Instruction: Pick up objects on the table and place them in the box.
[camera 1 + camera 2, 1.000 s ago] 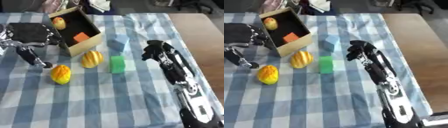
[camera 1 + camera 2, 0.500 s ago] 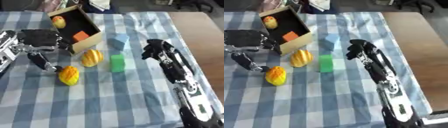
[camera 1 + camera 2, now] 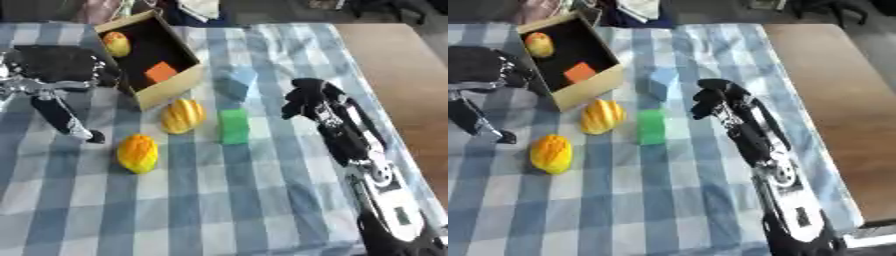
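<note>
Box [image 3: 171, 90] with orange cube [image 3: 160, 72], yellow fruit [image 3: 115, 43]

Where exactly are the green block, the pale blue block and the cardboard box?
green block [image 3: 234, 126], left eye view, middle of its top face
pale blue block [image 3: 234, 83], left eye view, its upper face
cardboard box [image 3: 170, 93], left eye view, its near outer wall

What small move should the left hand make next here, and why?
Probably lower the left hand toward the orange-yellow fruit and close round it. That fruit lies on the cloth just right of the hand's lowest fingertip, untouched, and is the loose object nearest that hand. The box stands close behind, already holding two things. The right hand is nearer the green block.
</note>
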You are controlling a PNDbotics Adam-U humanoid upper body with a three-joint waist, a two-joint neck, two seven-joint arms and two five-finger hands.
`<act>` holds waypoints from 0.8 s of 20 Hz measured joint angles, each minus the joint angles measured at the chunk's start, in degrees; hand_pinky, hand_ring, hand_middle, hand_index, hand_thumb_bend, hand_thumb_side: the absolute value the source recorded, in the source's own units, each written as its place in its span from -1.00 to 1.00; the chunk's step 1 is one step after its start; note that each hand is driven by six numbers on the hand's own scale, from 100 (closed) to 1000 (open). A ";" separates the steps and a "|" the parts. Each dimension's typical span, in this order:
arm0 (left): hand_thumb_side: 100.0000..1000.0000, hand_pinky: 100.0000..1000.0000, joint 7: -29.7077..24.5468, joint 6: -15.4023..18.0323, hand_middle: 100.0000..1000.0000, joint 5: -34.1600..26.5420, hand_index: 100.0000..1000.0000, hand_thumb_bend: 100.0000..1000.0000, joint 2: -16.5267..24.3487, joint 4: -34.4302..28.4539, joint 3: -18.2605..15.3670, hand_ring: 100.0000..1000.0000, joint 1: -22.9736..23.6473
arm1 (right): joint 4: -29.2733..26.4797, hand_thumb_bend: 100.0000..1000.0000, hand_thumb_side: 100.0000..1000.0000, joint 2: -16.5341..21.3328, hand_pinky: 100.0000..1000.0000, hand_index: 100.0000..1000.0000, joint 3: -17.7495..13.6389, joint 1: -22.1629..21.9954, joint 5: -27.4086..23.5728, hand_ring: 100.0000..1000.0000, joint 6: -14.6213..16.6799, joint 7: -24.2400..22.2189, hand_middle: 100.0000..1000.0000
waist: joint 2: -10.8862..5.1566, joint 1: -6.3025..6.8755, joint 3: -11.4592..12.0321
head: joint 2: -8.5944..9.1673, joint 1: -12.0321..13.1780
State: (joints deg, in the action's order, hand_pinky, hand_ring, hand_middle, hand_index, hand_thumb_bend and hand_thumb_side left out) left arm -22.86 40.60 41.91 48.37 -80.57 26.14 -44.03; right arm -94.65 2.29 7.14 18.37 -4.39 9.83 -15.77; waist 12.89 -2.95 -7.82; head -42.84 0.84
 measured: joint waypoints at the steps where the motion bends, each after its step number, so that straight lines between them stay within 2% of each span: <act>1: -0.22 0.52 -0.07 -0.07 0.42 -0.27 0.65 -0.04 0.12 -0.90 0.58 0.38 0.22 | 0.00 -1.00 0.12 0.00 0.07 0.49 0.00 0.00 0.01 0.09 0.00 0.00 0.11 | -0.02 0.00 0.00 | 0.00 0.00; 8: -0.28 0.51 -2.59 -2.59 0.41 -3.14 0.64 -0.10 -0.04 -3.74 4.12 0.37 1.29 | 0.01 -1.00 0.12 0.00 0.07 0.49 0.03 0.00 0.01 0.09 -0.02 -0.05 0.11 | -0.15 0.00 -0.18 | -0.01 0.06; 16: -0.32 0.50 -5.42 -5.42 0.37 -5.24 0.61 -0.17 -1.96 -3.15 5.43 0.34 1.71 | 0.03 -1.00 0.13 0.00 0.07 0.48 0.17 0.00 0.01 0.09 -0.03 -0.08 0.11 | -0.15 0.00 -0.27 | -0.44 0.06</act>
State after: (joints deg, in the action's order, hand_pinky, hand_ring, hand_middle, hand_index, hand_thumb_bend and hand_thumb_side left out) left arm -28.29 35.18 36.67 46.41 -83.72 31.57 -42.32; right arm -94.62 2.29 7.30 18.38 -4.37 9.80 -15.86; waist 12.74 -2.95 -8.09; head -43.28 0.90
